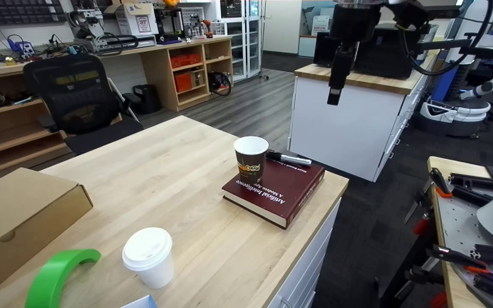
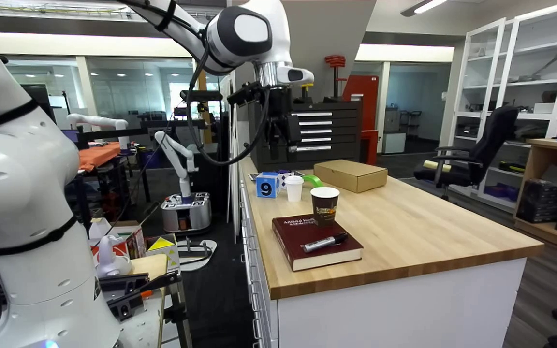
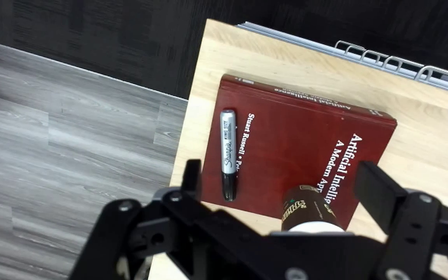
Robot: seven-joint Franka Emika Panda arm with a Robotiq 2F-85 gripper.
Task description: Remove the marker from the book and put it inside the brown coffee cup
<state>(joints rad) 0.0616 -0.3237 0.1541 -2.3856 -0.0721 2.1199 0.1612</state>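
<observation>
Hand [image 3: 282,181] is empty, fingers [image 3: 375,194] spread wide, hanging well above the bench [image 1: 161,184], touching nothing. King Size Sharpie [image 3: 228,149] lies flat on the maroon Artificial Intelligence hardcover [image 3: 282,151] near a bench corner: barrel roughly parallel to the end edge, cap away from the drawer-side edge. Brown coffee cup [image 1: 250,160] stands upright on the same book, on its side away from the drawer-side edge. Pick not done yet.

What could bite us, my read:
- Straight descent: wrist view puts Sharpie and cup both between the fingers. Plunge like this and a finger may clip the cup; paper, probably light, tips easily. Narrow and centre on the Sharpie first.
- Roll: round barrel, slick-looking cover. One finger touching early could push it off over the end edge.
- Depth: Sharpie sits low. Too deep jams the fingers into the cover and shoves book plus cup; too shallow, it squirts out.
- Drop-in: has to go roughly upright over the rim. Off-centre grip lets it swing, snag the rim and knock the cup off the book.
- Wrong target: white lidded cup [image 1: 148,256] is not it.
</observation>
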